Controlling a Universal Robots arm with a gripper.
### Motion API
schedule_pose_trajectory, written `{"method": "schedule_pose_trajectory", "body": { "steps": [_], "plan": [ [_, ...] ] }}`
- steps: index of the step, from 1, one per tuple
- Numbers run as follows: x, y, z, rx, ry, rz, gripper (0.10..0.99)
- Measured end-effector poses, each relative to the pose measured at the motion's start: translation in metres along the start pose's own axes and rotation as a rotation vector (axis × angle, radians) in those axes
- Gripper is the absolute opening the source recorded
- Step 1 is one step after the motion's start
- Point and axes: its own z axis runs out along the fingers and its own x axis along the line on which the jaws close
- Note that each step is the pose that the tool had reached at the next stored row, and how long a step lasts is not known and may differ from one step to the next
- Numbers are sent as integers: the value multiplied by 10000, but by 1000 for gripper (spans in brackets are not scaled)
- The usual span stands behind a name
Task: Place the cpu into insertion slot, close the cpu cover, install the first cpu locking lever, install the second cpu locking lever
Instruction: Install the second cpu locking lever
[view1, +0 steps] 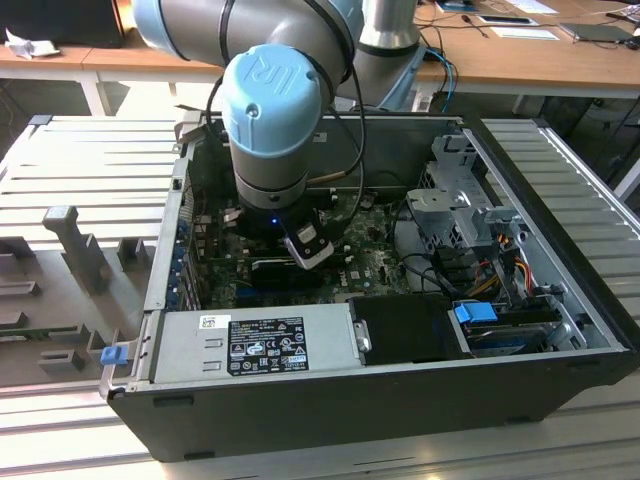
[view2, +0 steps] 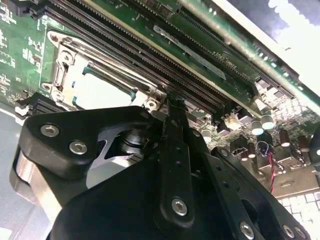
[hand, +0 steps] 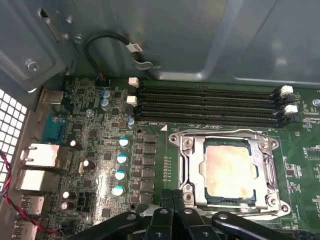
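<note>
In the exterior view the arm reaches down into the open computer case (view1: 400, 380), its wrist low over the green motherboard (view1: 375, 262) just beyond the grey power supply (view1: 255, 342). The case lies on a ribbed metal table (view1: 90, 190).

In the second wrist view the pincer (view2: 175, 107) stands at the edge of the insertion slot (view2: 62, 67), its black fingers (view2: 176, 150) drawn together into a narrow tip with nothing held between them. The tip sits at the corner of the cpu cover (view2: 142, 92), beside the memory slots (view2: 150, 55).

In the first wrist view the cpu (hand: 226, 167) lies seated in the insertion slot (hand: 227, 200), its pale silver face bright and a little mottled, square to the socket. The cpu cover (hand: 192, 167) appears folded down over it as a thin silver frame, the chip showing through its window. The memory slots (hand: 205, 105) run just beyond the slot, and the pincer (hand: 172, 197) meets the slot's near edge. Whether either locking lever is hooked, I cannot tell.

The risk, as I judge it: the narrow tip could slip off the thin metal at the slot's edge and scrape the board, or press the frame unevenly so the chip is strained against the contacts underneath.
</note>
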Motion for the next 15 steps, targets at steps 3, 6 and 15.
{"method": "schedule_pose_trajectory", "body": {
  "steps": [3,6,15],
  "plan": [
    [2,22,-55,-7,0,-2,106],
    [1,53,-132,-7,1,1,106],
    [0,80,-201,-6,5,1,106]
  ]
}}
